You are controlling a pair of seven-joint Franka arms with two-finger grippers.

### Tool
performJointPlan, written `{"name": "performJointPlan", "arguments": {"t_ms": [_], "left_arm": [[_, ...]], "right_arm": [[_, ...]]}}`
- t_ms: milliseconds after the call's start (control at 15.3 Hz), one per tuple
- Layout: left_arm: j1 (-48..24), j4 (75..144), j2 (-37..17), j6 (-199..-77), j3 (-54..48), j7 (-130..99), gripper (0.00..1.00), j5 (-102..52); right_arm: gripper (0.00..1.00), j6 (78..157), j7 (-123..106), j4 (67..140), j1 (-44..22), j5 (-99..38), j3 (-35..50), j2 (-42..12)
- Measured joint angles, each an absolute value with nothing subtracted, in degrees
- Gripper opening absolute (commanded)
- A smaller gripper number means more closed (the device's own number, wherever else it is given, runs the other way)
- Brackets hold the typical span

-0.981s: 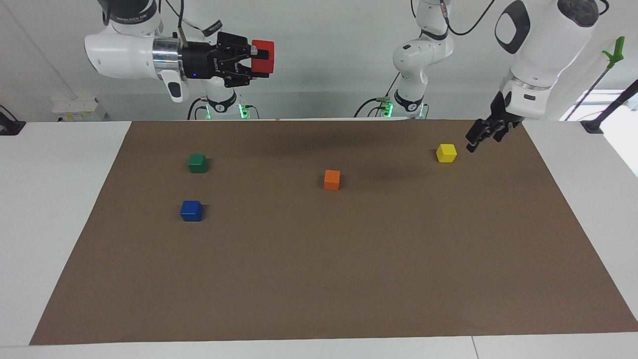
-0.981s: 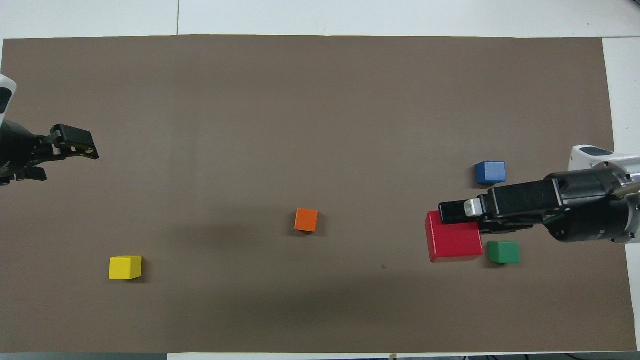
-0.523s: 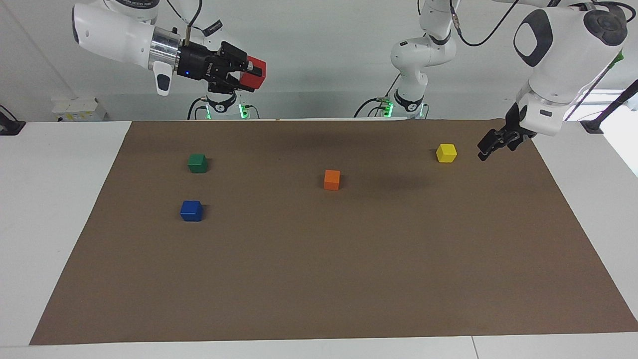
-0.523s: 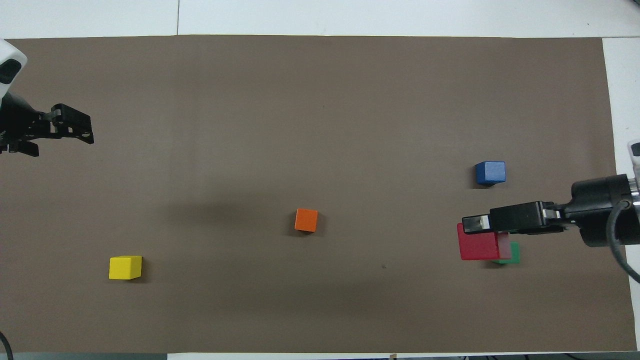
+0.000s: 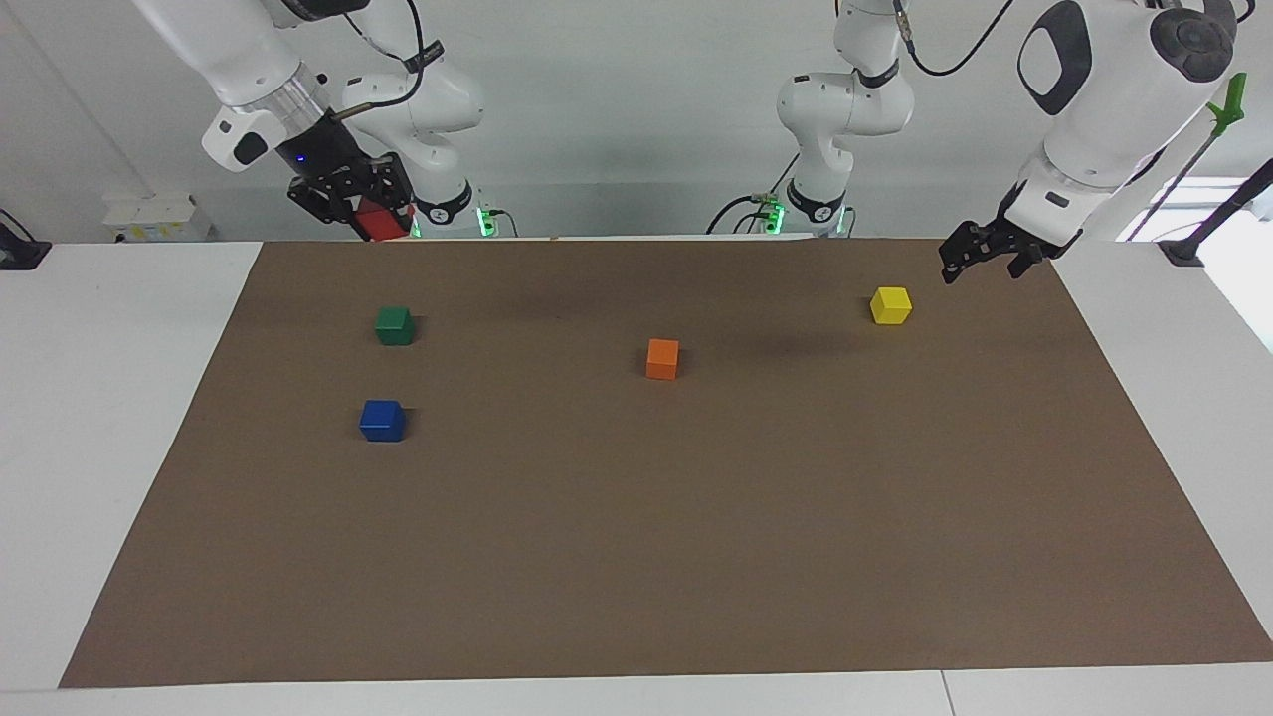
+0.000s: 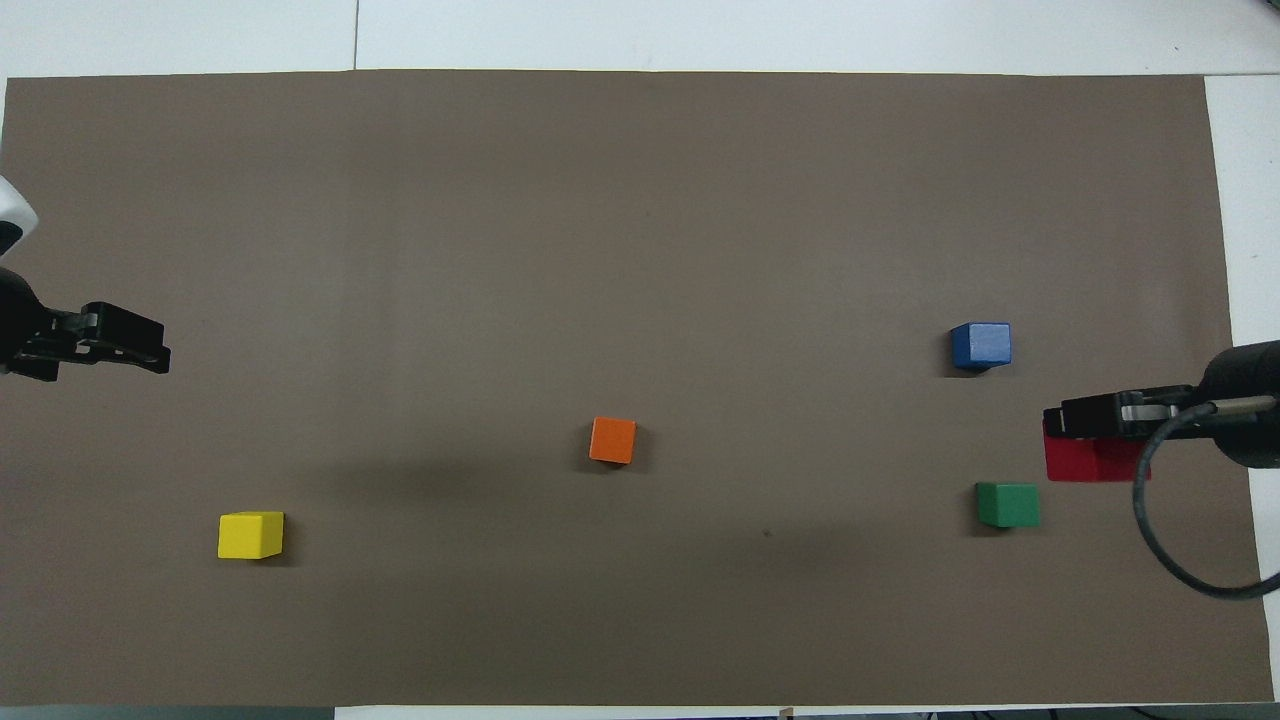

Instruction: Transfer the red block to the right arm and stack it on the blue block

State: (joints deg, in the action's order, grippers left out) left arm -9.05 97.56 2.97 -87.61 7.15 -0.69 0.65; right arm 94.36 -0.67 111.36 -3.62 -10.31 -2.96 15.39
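Red block (image 5: 376, 221), partly hidden, is pinched in the right end effector (image 5: 360, 207) above the desk's (image 5: 119, 398) right-arm end. Left end effector (image 5: 980, 254) hangs near the yellow block (image 5: 890, 304); it is spread.

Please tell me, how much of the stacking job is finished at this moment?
The pick-up looks done: the right gripper holds the red block in the air, over the right arm's end of the mat. The left gripper waits near the yellow block. Still left: setting red on the blue block, which has nothing on it.
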Motion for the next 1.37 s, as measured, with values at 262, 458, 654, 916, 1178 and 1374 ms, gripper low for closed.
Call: {"name": "performJointPlan", "arguments": {"t_ms": [262, 458, 654, 916, 1178, 1374], "left_arm": [[-9.2, 98.3, 3.6, -90.5, 5.1, -0.7, 1.0, 1.3], [-7.5, 98.3, 2.8, -90.6, 3.2, -0.5, 1.0, 1.9], [-1.5, 98.3, 2.5, -90.6, -3.7, -0.5, 1.0, 2.1], [-0.4, 98.3, 2.5, -90.6, -5.1, -0.5, 1.0, 2.2], [-0.1, 98.3, 2.5, -90.7, -5.1, -0.5, 1.0, 2.2], [-0.1, 98.3, 2.5, -90.9, -5.3, -0.5, 1.0, 2.2]], "right_arm": [[0.0, 98.5, 0.5, 112.8, -3.4, -5.6, -3.0, 10.7], [0.0, 102.9, 0.6, 113.9, -2.7, -4.6, -3.1, 6.3], [0.0, 107.8, 0.6, 114.7, -1.8, -2.9, -3.3, 1.7], [0.0, 113.9, 0.6, 114.8, -1.5, -2.0, -3.4, -3.7], [0.0, 121.3, 0.6, 116.0, -1.4, 1.1, -3.3, -7.0], [0.0, 125.8, 0.6, 117.3, -1.4, 1.4, -3.1, -8.3]]}}
